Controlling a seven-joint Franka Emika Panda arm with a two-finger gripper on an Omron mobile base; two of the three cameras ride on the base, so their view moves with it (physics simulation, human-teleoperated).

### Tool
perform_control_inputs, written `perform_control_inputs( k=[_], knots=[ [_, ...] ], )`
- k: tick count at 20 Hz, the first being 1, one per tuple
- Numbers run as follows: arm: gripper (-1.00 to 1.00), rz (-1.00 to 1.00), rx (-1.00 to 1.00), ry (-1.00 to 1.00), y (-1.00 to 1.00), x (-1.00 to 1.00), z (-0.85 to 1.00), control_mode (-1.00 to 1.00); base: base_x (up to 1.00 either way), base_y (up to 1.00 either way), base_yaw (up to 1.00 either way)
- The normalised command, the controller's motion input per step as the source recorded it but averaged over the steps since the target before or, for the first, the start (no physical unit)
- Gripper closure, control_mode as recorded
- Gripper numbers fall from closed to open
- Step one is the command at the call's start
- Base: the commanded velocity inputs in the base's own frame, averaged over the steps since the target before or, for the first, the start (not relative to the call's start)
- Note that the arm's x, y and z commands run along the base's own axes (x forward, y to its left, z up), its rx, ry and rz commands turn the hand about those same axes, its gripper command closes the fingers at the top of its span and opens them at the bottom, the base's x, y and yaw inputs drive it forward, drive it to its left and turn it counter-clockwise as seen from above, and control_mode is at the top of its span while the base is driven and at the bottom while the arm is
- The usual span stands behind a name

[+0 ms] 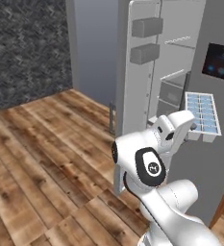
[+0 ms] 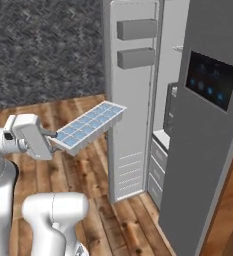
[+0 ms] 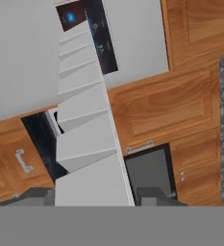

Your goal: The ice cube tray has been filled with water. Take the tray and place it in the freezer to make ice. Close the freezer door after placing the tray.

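Note:
The ice cube tray hangs in the air, tilted, its pale-blue water cells facing up. My gripper is shut on the tray's near end. In the hand view the tray's white underside runs up from between my gripper. The freezer door stands open, with two grey bins on its inner face. The freezer shows white shelves and grey drawers. In both base views the tray is in front of the opening, outside it.
The fridge's other grey door with a dark touch-screen is closed, right of the opening. Wooden floor spreads to the left, under a dark stone wall. Wooden cabinets show past the tray in the hand view.

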Motion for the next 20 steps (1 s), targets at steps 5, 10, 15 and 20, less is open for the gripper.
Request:
perform_control_inputs(
  k=[5, 10, 15, 20],
  knots=[
    [1.0, 0.0, 0.0, 0.0, 0.0, 0.0, 0.0, 1.0, 0.65, -0.12, 0.0],
    [1.0, 0.0, 0.0, 0.0, 0.0, 0.0, 0.0, 1.0, 0.67, -0.01, -0.03],
    [1.0, 0.0, 0.0, 0.0, 0.0, 0.0, 0.0, 1.0, 0.33, 0.0, -0.08],
    [1.0, 0.0, 0.0, 0.0, 0.0, 0.0, 0.0, 1.0, 0.08, -0.13, -0.12]
  ],
)
